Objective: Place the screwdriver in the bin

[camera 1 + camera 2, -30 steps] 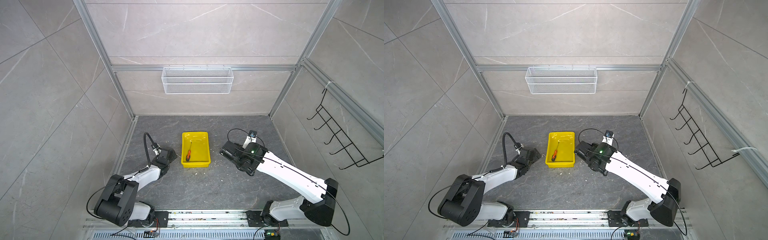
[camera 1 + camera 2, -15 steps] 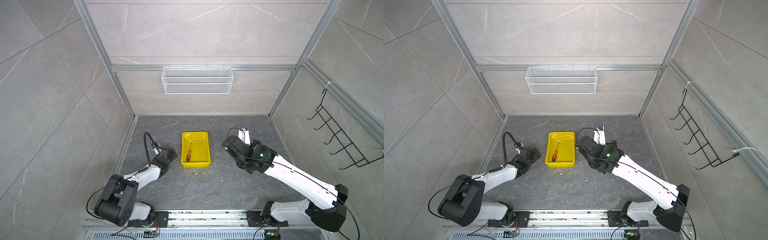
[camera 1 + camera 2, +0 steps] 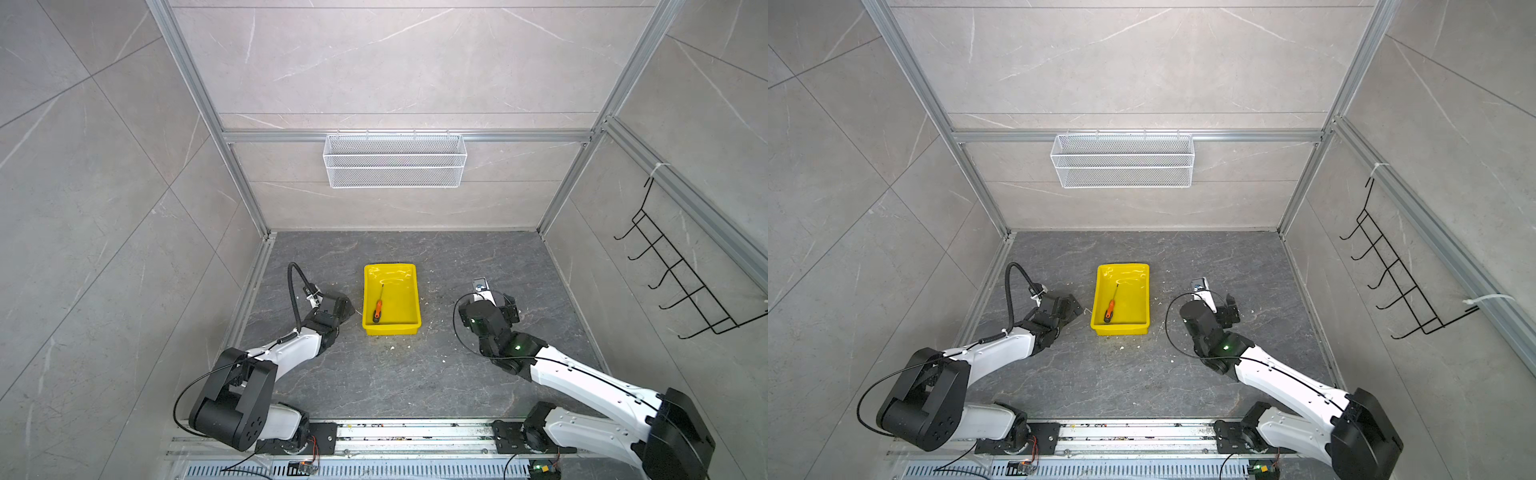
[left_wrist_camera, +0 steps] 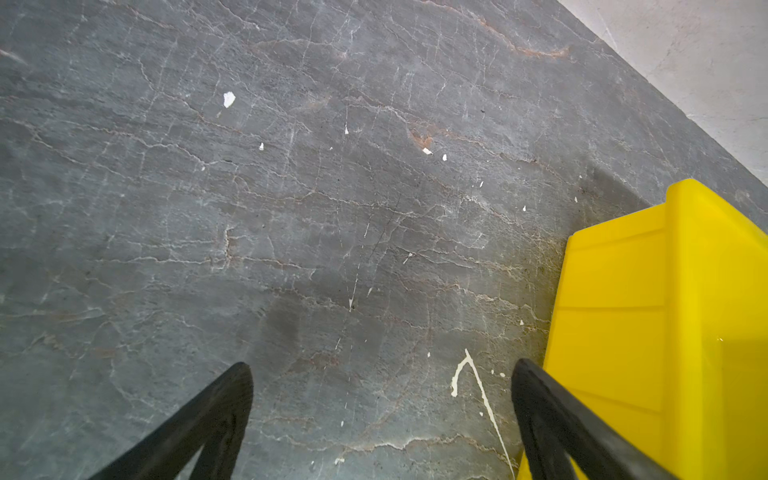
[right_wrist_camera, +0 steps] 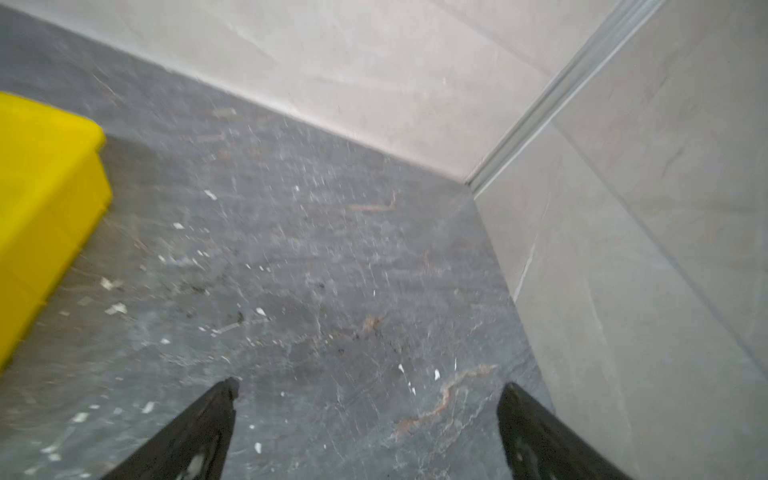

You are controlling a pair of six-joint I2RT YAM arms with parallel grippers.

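The screwdriver (image 3: 377, 309) lay inside the yellow bin (image 3: 390, 331), near its left wall — handle toward the arms. Left gripper (image 4: 380, 374) spread wide, empty, just beside the bin. Right gripper (image 5: 368, 388) also agape, holding nothing — apart from it.

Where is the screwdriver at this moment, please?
In both top views the screwdriver lies inside the yellow bin, in its left half, handle toward the near rim.

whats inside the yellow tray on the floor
The shallow glossy yellow plastic bin holds one small orange-handled screwdriver with a thin dark shaft, lying flat left of its middle in both top views. Nothing else shows inside. Its near wall may hide a thin strip of the bottom.
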